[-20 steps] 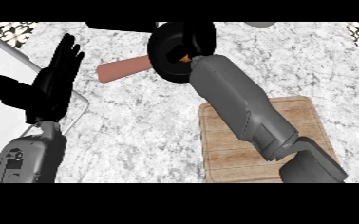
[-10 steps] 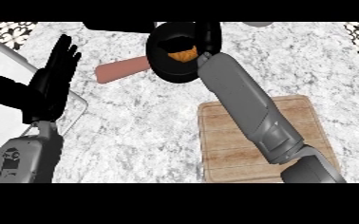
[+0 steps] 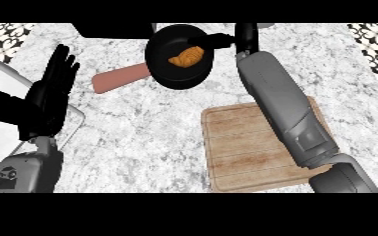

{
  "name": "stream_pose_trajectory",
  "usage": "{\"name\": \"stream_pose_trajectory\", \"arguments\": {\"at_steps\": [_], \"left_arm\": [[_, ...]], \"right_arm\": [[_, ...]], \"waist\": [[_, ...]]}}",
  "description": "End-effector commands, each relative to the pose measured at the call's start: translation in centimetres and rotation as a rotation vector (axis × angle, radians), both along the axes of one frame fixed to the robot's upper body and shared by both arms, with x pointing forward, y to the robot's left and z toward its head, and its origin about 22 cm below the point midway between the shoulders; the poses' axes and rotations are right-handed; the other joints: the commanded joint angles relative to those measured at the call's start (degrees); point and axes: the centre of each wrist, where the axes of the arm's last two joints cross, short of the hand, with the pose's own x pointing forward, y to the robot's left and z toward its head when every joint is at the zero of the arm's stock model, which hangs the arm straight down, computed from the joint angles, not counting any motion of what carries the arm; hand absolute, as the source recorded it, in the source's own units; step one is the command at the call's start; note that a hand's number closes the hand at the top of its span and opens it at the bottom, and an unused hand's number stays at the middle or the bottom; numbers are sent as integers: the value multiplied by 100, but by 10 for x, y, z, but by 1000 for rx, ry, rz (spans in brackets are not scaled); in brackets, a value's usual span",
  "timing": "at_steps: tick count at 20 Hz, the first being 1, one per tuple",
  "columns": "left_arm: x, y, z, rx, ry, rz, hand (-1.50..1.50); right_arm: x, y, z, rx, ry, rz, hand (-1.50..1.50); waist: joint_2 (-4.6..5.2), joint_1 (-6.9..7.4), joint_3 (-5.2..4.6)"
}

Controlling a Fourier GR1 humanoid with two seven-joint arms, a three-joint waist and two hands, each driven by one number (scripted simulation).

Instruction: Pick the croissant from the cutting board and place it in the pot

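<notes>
We see a broad stretch of marble surface [image 3: 148,145] open between the left edge, where our left hand [image 3: 49,97] rests with fingers straight and upward, holding nothing, and the wooden cutting board [image 3: 244,155] near the lower right edge, its far right corner crossed by our right forearm [image 3: 284,105]. Near the far edge sits the black pot [image 3: 164,72], its reddish handle [image 3: 119,78] pointing left, and the croissant [image 3: 186,57] lies inside it. Our right hand [image 3: 246,36] hangs just beside the pot's right rim, dark against dark, so we cannot tell whether it is released or clenched.
</notes>
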Motion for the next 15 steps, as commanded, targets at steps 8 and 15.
{"name": "stream_pose_trajectory", "arguments": {"at_steps": [8, 15], "left_arm": [[-11, 18, -8, 4, 14, 31, 0], [-2, 3, -5, -11, 17, 12, 0]], "right_arm": [[-2, -65, -5, -10, 25, 79, -150], [2, -98, 3, -14, 32, 78, -150]], "waist": [[-71, -189, -5], [-57, -160, -4]]}}
